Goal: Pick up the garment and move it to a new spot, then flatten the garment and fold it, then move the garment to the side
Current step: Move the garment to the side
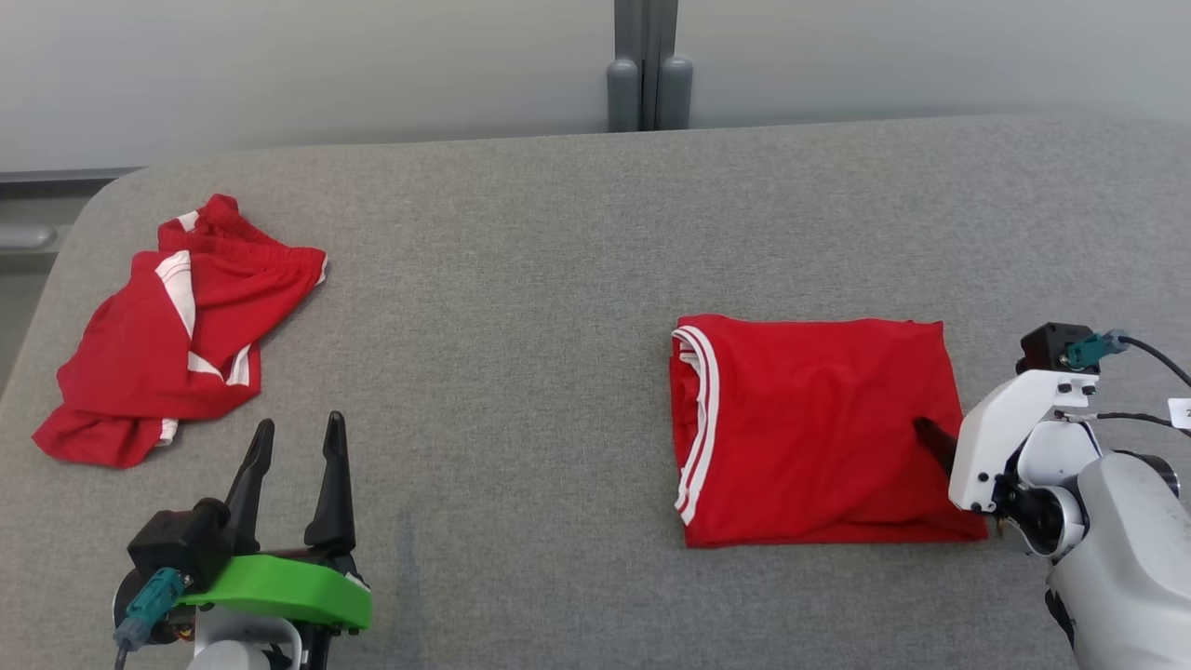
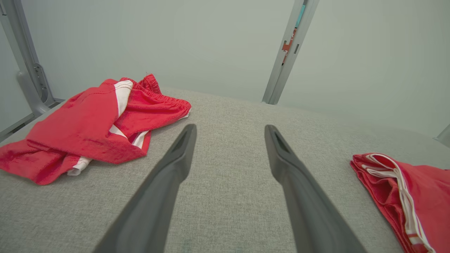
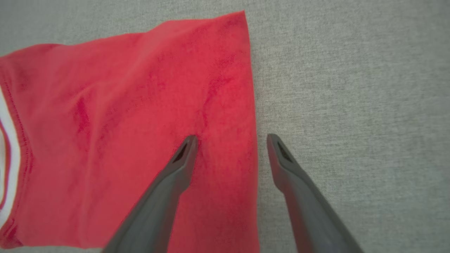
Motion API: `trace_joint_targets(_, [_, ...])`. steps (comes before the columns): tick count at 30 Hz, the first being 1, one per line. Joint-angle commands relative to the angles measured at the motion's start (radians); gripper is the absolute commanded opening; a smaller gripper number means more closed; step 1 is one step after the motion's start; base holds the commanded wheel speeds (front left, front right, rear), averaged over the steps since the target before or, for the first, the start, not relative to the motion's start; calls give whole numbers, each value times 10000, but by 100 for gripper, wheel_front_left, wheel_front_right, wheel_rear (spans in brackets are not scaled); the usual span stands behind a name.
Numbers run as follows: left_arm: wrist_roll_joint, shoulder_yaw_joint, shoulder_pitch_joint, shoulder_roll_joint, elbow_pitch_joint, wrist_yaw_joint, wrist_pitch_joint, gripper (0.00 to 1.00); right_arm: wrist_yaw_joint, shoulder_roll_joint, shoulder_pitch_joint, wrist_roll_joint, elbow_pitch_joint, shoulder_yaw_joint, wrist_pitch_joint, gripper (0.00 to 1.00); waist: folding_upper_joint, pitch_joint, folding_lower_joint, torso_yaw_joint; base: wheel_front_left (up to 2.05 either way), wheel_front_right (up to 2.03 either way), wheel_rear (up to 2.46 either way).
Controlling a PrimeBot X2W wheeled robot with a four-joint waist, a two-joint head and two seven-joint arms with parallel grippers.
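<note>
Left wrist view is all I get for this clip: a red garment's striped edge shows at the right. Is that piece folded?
Observer: Yes, the head view shows the folded garment as a neat rectangle on the table.
Operator: Where is the right gripper?
Observer: The right gripper straddles that garment's right edge, one finger over cloth, one over bare table.
Operator: Gripping it?
Observer: No, its jaws stand open, nothing pinched.
</note>
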Motion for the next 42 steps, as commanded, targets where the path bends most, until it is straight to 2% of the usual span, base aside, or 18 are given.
trace_joint_targets(1, [-23,-42,-124,90,-26,-20,-27,100,-1,-41,-213,-115,277,164,3,100,0,162,0,165,0,0,0])
trace_joint_targets(9, [-80,-40,-276,104,-156,-20,-27,100,-1,39,-663,-366,1812,605,453,100,0,480,0,291,0,0,0])
trace_joint_targets(10, [-77,-34,-297,83,-180,-20,-27,100,-1,-8,-737,-428,1885,727,474,26,0,544,0,273,0,0,0])
trace_joint_targets(11, [-60,-28,-311,63,-206,-20,-27,100,-2,-76,-842,-454,1927,820,469,0,0,609,0,233,0,0,0])
trace_joint_targets(15, [-44,10,-430,42,-361,-20,-27,100,-15,-494,-1357,-634,1792,1114,284,0,0,889,0,7,0,0,0])
trace_joint_targets(21, [-2,59,-720,67,-909,-20,-25,100,-12,-1707,-2426,-1196,1163,1619,-300,0,0,1502,0,-620,0,0,0])
trace_joint_targets(26, [173,-70,-1109,189,-1417,-21,-27,100,-10,-2748,-3158,-1478,782,1640,-427,0,0,2098,0,-1256,0,0,0])
trace_joint_targets(32, [268,-107,-1556,277,-2096,-21,-16,100,-10,-3692,-3728,-1796,517,989,-926,0,0,3030,0,-1954,0,0,0])
trace_joint_targets(39, [334,-434,-2077,575,-2380,-21,-13,100,-10,-4182,-3860,-2270,860,-295,-1759,0,0,3830,0,-2265,0,0,0])
trace_joint_targets(42, [345,-467,-2176,689,-2477,-21,-14,100,-10,-4195,-3597,-2690,953,-762,-2109,0,0,4069,0,-2285,0,0,0])
